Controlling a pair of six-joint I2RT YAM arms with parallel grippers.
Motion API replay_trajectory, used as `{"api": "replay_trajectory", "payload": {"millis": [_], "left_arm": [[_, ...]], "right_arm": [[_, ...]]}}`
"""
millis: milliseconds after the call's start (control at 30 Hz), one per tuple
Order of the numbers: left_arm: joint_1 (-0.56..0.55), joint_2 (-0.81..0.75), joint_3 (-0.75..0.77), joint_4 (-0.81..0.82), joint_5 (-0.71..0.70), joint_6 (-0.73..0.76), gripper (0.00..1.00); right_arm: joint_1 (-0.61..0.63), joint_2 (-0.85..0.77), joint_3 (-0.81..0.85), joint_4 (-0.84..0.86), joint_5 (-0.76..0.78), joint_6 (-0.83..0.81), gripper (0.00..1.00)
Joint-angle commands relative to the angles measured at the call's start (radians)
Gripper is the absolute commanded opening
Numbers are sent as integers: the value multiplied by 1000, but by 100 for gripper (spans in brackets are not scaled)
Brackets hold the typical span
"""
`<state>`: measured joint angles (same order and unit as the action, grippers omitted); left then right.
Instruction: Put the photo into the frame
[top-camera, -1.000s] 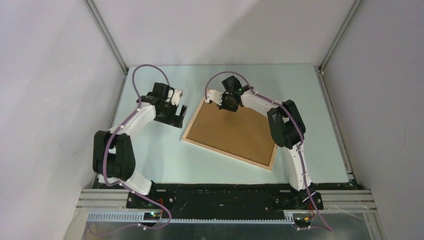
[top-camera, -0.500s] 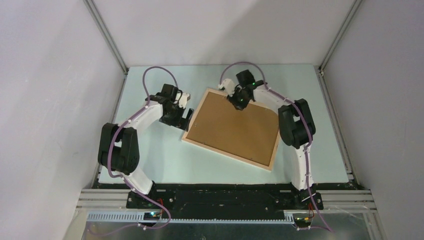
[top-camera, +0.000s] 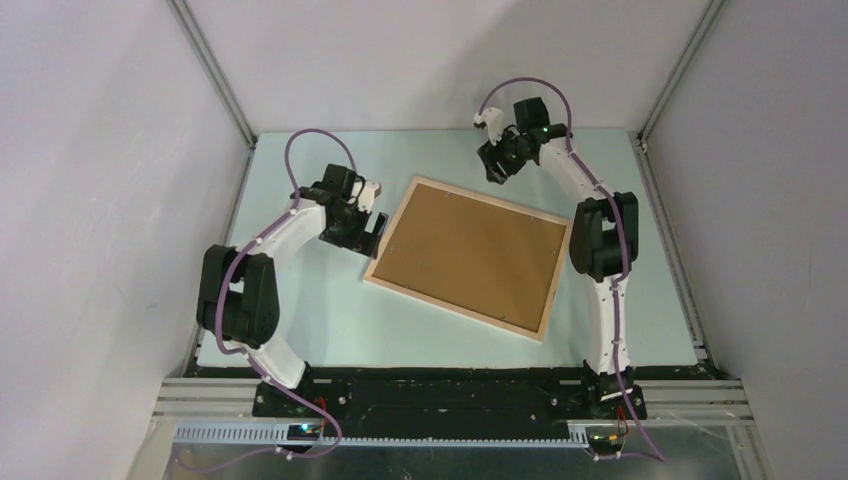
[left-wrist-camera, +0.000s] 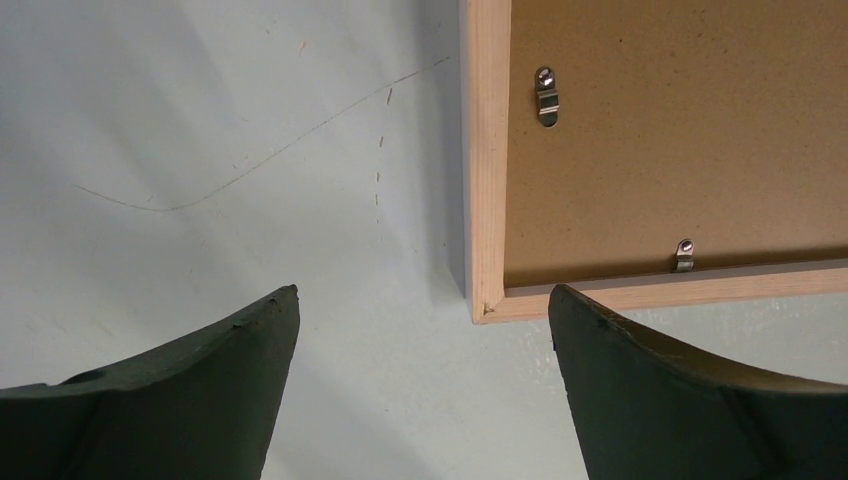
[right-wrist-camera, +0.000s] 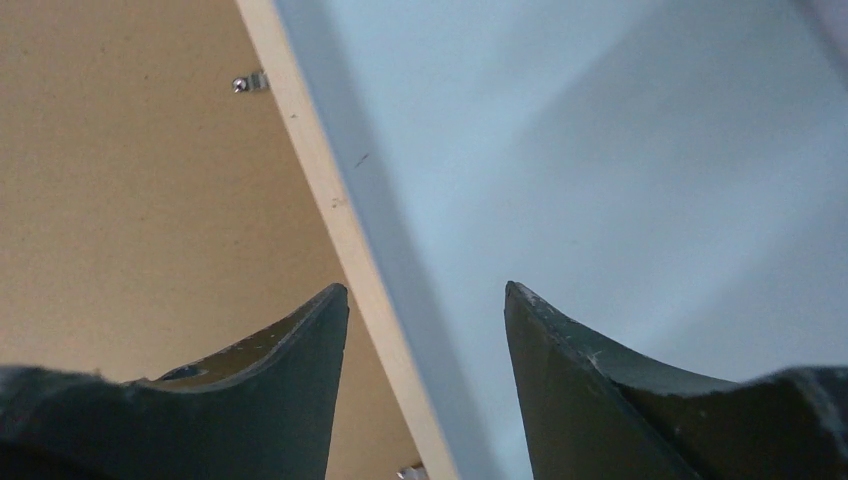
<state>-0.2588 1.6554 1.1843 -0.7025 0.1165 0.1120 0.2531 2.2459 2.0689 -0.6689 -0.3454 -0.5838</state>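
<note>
Now frame lies on table, brown backing up; L gripper wide & empty by its corner, R gripper part-open, empty.

Frame on table, backing board in it; left tool at its left, right tool behind

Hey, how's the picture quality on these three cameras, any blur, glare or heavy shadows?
Left wrist view: sharp, the frame and its metal clips crisp, the dark fingers underlit. Right wrist view: softer, its clip smeared, a shadow band on the table along the frame's edge. Top view: evenly lit, no glare, only faint shadows under the arms.
</note>
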Motion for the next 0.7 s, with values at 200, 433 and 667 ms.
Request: {"api": "replay_trajectory", "payload": {"millis": [200, 433, 667], "left_arm": [[3, 20, 51, 11, 11, -11, 98], [1, 20, 47, 9, 11, -8, 98], [2, 20, 49, 10, 17, -7, 98]], "right_arm": [[16, 92, 2, -34, -62, -9, 61], [21, 138, 15, -53, -54, -36, 52], [12, 109, -9, -80, -26, 0, 49]]}}
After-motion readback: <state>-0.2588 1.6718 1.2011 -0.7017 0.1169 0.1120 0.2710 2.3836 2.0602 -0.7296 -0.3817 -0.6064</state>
